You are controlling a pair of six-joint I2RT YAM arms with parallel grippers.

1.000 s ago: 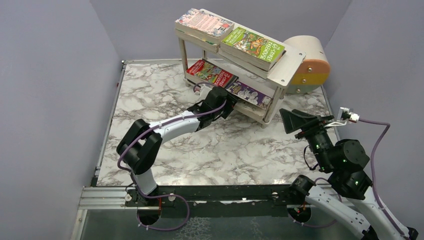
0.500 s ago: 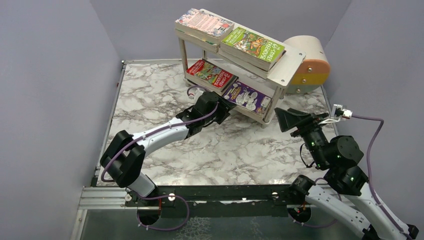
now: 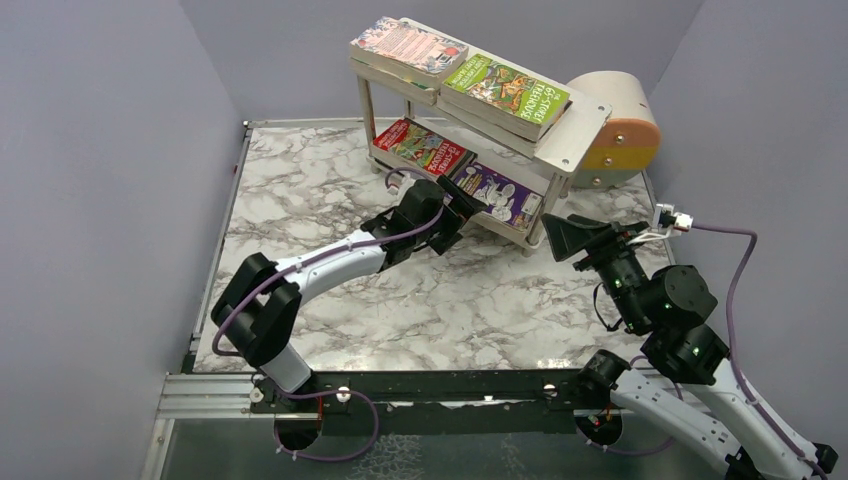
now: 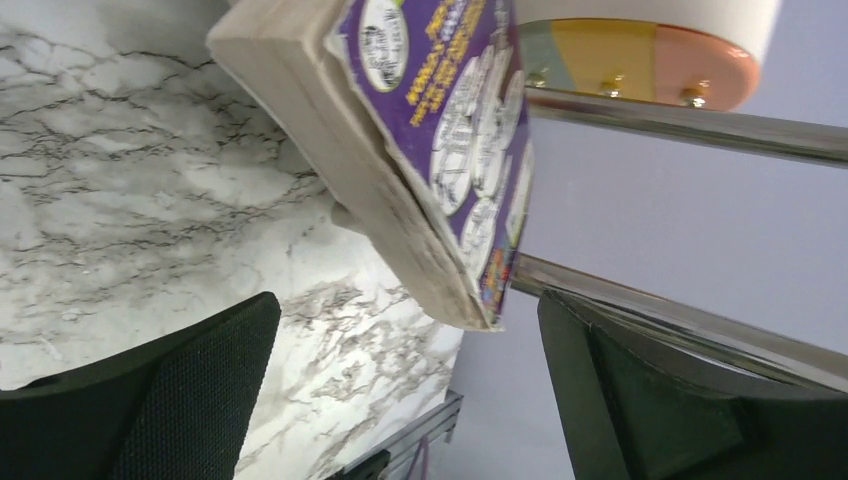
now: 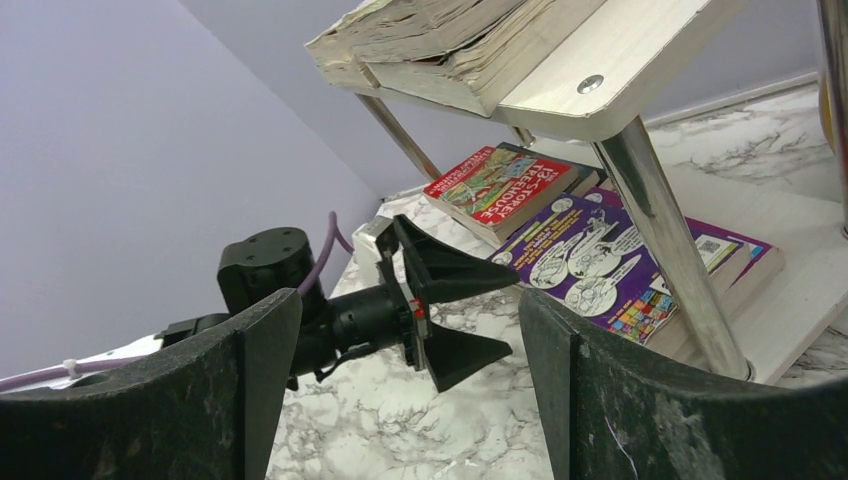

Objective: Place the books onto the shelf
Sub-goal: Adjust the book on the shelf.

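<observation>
Since the earlier frame the left end effector (image 3: 462, 207) has swung back toward the purple book (image 3: 497, 192), and its fingers have spread wide. From above, all the books lie on the shelf (image 3: 575, 140). The right end effector (image 3: 562, 238) hovers spread and empty near its front leg. The left wrist view shows the purple book's corner overhanging the lower board (image 4: 300, 110). From the right wrist, that overhang looks catchable: a careless withdrawal could drag the book onto the table (image 5: 400, 440).

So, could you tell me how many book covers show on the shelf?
4: pink and green on the top tier, red and purple on the lower tier. Others lie stacked beneath them.
</observation>
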